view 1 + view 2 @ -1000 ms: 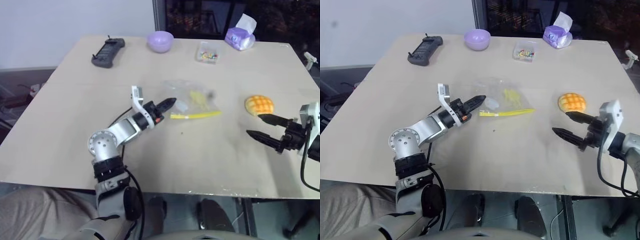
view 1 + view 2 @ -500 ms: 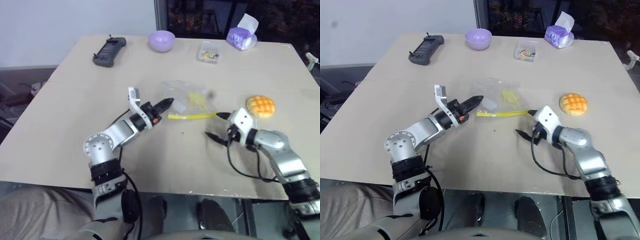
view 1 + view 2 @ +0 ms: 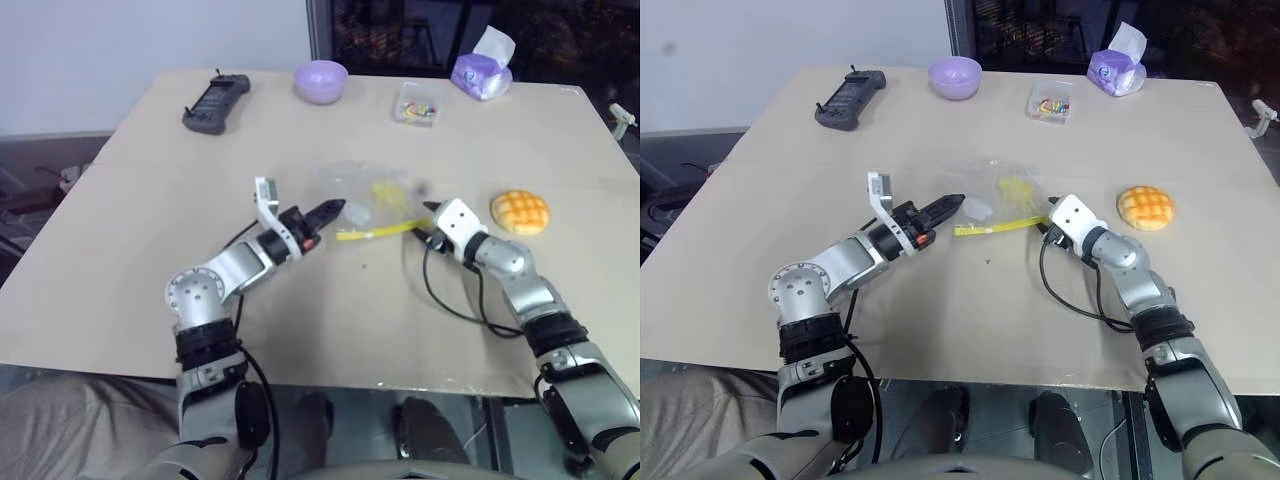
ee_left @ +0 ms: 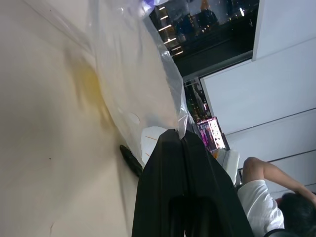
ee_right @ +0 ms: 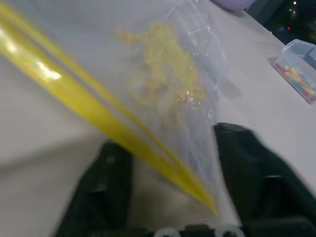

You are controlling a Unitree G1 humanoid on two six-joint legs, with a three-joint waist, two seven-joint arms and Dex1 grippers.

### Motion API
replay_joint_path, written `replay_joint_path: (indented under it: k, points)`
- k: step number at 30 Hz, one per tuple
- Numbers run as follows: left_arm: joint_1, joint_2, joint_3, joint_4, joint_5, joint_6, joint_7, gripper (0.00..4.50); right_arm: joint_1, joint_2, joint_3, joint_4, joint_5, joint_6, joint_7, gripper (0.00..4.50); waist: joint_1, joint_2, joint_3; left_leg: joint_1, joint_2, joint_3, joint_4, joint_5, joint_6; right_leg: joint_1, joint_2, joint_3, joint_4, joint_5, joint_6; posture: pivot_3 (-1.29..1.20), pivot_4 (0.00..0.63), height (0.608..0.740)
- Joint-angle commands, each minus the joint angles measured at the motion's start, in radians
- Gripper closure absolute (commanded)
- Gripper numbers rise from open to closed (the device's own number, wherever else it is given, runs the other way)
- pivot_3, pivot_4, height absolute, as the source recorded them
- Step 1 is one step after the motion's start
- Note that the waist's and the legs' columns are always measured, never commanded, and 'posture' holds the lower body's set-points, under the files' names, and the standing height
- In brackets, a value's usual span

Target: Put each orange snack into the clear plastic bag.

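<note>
Orange snack (image 3: 519,212): loose on tabletop (image 3: 140,250), right of clear plastic bag (image 3: 375,200) | left hand (image 3: 330,210): shut and empty, held above the table beside the bag | right hand (image 5: 170,195): parted astride zip corner, likely to open the mouth.

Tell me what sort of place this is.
Probably an indoor lab or office test area at night: a plain tan table set with odd props, a black handheld controller, a tissue pack, dark windows behind showing city lights, and a seated person.
</note>
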Motion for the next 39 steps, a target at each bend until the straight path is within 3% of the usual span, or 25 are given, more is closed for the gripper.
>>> replay_joint_path:
  k: [1, 3, 8, 11, 15, 20, 25, 31, 39]
  points:
    - [-0.002, 0.001, -0.001, -0.029, -0.042, -0.014, 0.013, 4.5, -0.007, -0.016, -0.016, 0.018, -0.006, -0.034, 0.003, 3.52, 0.0, 0.0, 0.0, 0.0, 0.0, 0.0, 0.0, 0.0, 0.0, 0.0, 0.0, 0.0, 0.0, 0.0, 0.0, 0.0, 0.15, 0.74]
    - [-0.001, 0.0, -0.006, -0.034, -0.046, -0.016, 0.026, 4.5, -0.01, -0.015, -0.018, 0.026, -0.006, -0.041, 0.003, 4.35, -0.001, 0.0, 0.0, 0.0, 0.0, 0.0, 0.0, 0.0, 0.0, 0.0, 0.0, 0.0, 0.0, 0.0, 0.0, 0.0, 0.15, 0.74]
    - [0.016, 0.013, -0.062, -0.103, 0.027, -0.094, 0.005, 4.5, -0.019, -0.011, -0.022, 0.026, -0.009, -0.043, 0.001, 4.44, -0.003, 0.0, 0.0, 0.0, 0.0, 0.0, 0.0, 0.0, 0.0, 0.0, 0.0, 0.0, 0.0, 0.0, 0.0, 0.0, 0.15, 0.74]
    - [0.025, 0.015, -0.077, -0.133, 0.05, -0.138, 0.012, 3.87, -0.024, -0.012, -0.021, 0.013, -0.014, -0.039, -0.002, 4.5, -0.005, 0.0, 0.0, 0.0, 0.0, 0.0, 0.0, 0.0, 0.0, 0.0, 0.0, 0.0, 0.0, 0.0, 0.0, 0.0, 0.15, 0.74]
    - [0.048, 0.08, -0.102, -0.196, 0.076, -0.153, -0.021, 2.27, -0.035, -0.018, -0.018, -0.017, -0.032, -0.024, -0.004, 4.5, -0.012, 0.0, 0.0, 0.0, 0.0, 0.0, 0.0, 0.0, 0.0, 0.0, 0.0, 0.0, 0.0, 0.0, 0.0, 0.0, 0.15, 0.74]
    - [0.107, 0.262, -0.102, -0.331, 0.083, -0.212, -0.224, 2.27, -0.057, -0.02, -0.015, -0.061, -0.058, 0.017, -0.009, 4.5, -0.025, 0.0, 0.001, 0.0, 0.001, 0.001, -0.002, 0.0, 0.0, -0.002, 0.0, 0.002, 0.001, 0.0, 0.0, 0.0, 0.15, 0.74]
    - [0.135, 0.422, -0.235, -0.486, 0.233, -0.35, -0.42, 2.27, -0.085, 0.005, 0.012, -0.072, -0.088, 0.05, -0.002, 4.5, -0.02, 0.0, 0.001, -0.001, 0.001, 0.003, -0.006, 0.001, -0.001, -0.005, 0.001, 0.004, 0.0, 0.0, 0.0, 0.0, 0.15, 0.74]
    - [0.163, 0.589, -0.584, -0.45, 0.782, -0.744, -0.529, 2.27, -0.134, 0.072, 0.048, -0.056, -0.126, 0.11, -0.014, 4.5, -0.022, 0.0, 0.001, 0.001, 0.001, 0.004, -0.011, 0.001, -0.002, -0.005, 0.001, 0.005, -0.001, 0.0, 0.0, 0.0, 0.15, 0.74]
    - [0.239, 0.603, -0.677, -0.34, 1.044, -0.924, -0.511, 2.27, -0.208, 0.125, 0.058, -0.078, -0.21, 0.252, -0.114, 4.5, -0.023, 0.002, 0.003, 0.0, 0.002, 0.006, -0.014, 0.001, -0.002, -0.01, 0.002, 0.007, -0.001, 0.0, -0.001, 0.0, 0.15, 0.74]
